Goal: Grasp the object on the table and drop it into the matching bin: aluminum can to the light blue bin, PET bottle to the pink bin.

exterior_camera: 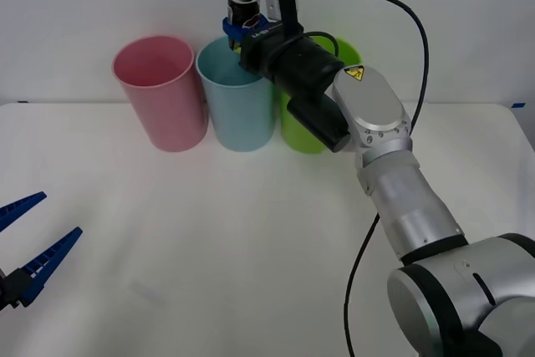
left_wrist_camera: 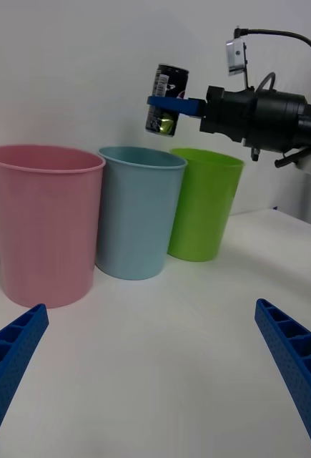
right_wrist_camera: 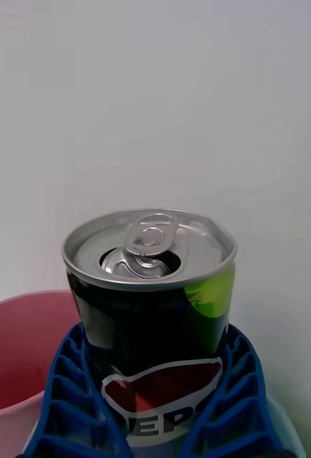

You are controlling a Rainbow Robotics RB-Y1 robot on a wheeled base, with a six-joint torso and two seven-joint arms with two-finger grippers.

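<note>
right gripper raised above the row of bins, its blue ribbed fingers pressed against both sides of the aluminum can. can upright, pull-tab top facing up, dark body with a yellow-green patch near the rim; roughly its upper half stands clear above the fingers, its middle sits between them and its bottom sticks out below. from the left wrist view the can hangs in the air over the light blue bin, above its rim and not touching it, toward the side nearest the lime green bin. pink bin stands just beside the light blue one on the other side; all three bins stand in a line on the white table at its far edge. left gripper raised over the near left part of the table, fingers spread wide, holding nothing, well apart from the bins.
</note>
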